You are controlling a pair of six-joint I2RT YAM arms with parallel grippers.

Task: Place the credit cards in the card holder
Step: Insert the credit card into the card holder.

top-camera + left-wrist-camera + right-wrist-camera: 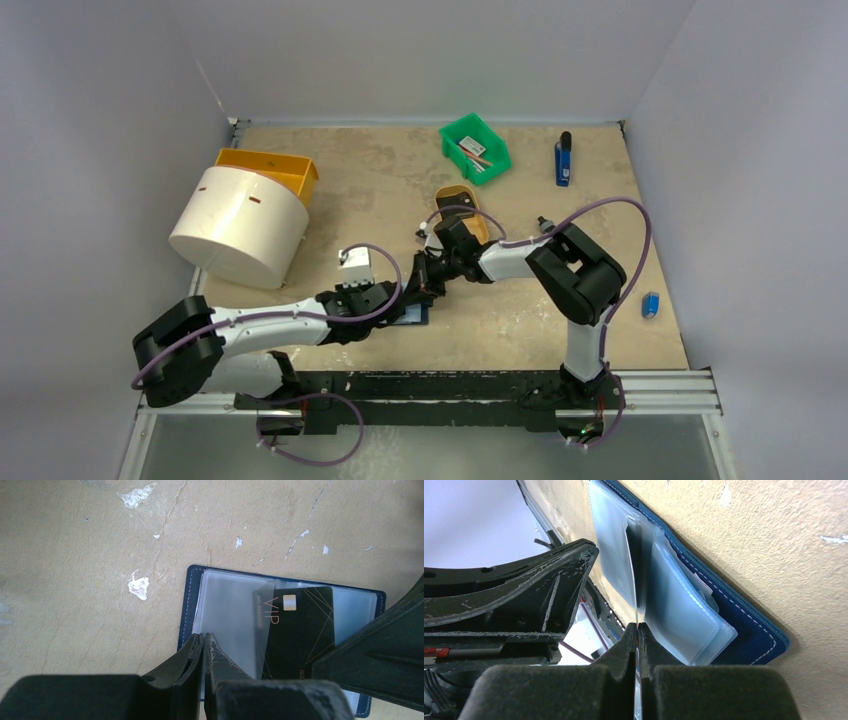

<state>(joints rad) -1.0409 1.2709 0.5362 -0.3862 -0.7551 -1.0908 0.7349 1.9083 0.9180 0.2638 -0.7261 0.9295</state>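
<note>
The card holder [192,600] lies open on the worktop [100,555], with a black card [300,625] half under a clear sleeve [230,610], its lower end hidden. The left jaws are just parted over that sleeve. The right jaws, fully closed, nip the card, seen edge-on.

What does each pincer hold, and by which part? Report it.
Left pincer holds nothing, just parted over a clear sleeve of the card holder at its near edge. Right pincer grips the black card by one end, with its other end under a sleeve.

Navy-blue folding card holder [191,605] has pale-blue sleeves; black plastic credit card [300,630] carries thin gold lines; tan tabletop [75,580] shows white flecks.
</note>
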